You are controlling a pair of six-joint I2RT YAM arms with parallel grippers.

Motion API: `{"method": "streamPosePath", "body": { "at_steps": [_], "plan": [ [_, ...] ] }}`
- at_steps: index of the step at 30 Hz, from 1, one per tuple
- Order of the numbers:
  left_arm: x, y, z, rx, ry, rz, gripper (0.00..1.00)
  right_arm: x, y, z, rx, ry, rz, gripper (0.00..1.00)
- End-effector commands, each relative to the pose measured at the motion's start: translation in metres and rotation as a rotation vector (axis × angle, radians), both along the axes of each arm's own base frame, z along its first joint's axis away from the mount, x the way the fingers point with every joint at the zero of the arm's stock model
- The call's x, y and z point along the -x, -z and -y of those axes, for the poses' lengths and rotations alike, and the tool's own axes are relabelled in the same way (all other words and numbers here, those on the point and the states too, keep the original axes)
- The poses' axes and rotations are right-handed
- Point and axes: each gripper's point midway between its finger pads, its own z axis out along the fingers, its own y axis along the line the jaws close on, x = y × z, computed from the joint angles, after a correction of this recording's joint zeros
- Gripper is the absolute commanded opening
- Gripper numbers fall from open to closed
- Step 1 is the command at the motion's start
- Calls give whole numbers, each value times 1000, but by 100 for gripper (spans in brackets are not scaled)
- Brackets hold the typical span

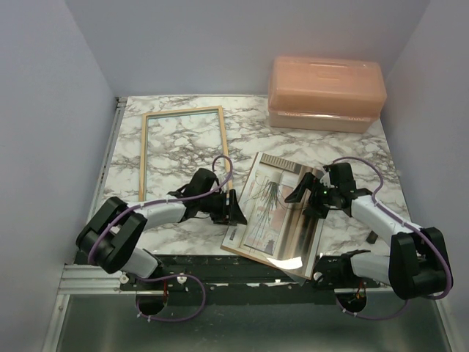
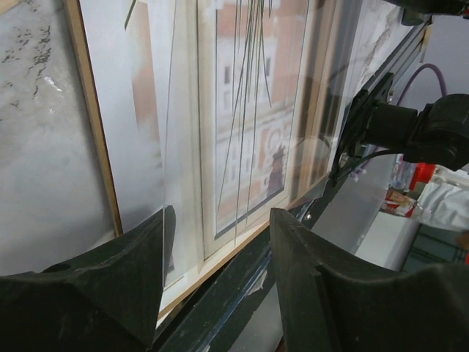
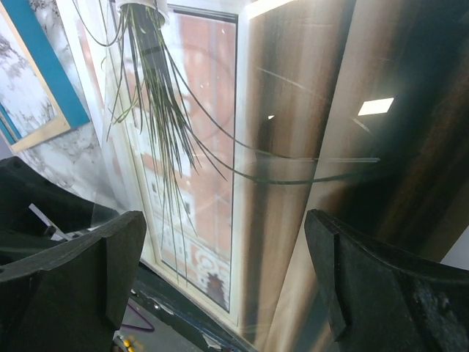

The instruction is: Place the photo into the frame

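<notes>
The photo (image 1: 278, 209), a glossy print of a spiky plant by brown curtains, lies tilted on the marble table, its near end over the front edge. A thin brown sheet edge (image 2: 91, 132) shows under its left side. The frame (image 1: 183, 150) lies flat at the back left, pale wood side up, apart from the photo. My left gripper (image 1: 234, 209) is open at the photo's left edge; in the left wrist view (image 2: 220, 242) the print (image 2: 249, 125) fills the gap. My right gripper (image 1: 308, 194) is open above the photo's right part (image 3: 220, 279), over the curtains (image 3: 308, 147). A blue frame edge (image 3: 47, 73) shows at the upper left of the right wrist view.
A peach plastic box (image 1: 326, 94) stands at the back right. A black rail (image 1: 220, 268) runs along the table's front edge under the photo's near end. White walls close in the left, back and right sides.
</notes>
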Motion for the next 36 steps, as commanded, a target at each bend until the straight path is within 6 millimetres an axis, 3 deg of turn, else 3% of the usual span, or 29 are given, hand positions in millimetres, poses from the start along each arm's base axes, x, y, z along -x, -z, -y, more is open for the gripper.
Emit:
{"method": "streamPosePath", "body": {
  "at_steps": [1, 5, 9, 12, 18, 27, 31, 36],
  "plan": [
    [-2, -9, 15, 108, 24, 4, 52, 9, 0, -3, -22, -9, -33, 99],
    [-1, -4, 14, 105, 26, -2, 40, 7, -4, -4, -26, -9, -24, 99],
    [-3, -6, 12, 105, 12, 8, 14, 5, -9, -4, -28, -9, -15, 99],
    [-8, -11, 9, 102, -13, 30, 0, 3, -14, -4, -25, -14, -3, 99],
    [-21, -25, -11, 98, -101, 124, 0, -3, -32, -5, -28, -19, 47, 100],
    [-40, -38, -77, 63, -363, 254, 0, -9, -48, -10, -63, -31, 107, 100],
    [-46, -34, -107, 10, -491, 274, 0, -10, -47, -15, -98, -47, 109, 100],
    [-48, -22, -128, -51, -572, 255, 0, -7, -39, -23, -146, -73, 92, 100]
  ]
}}
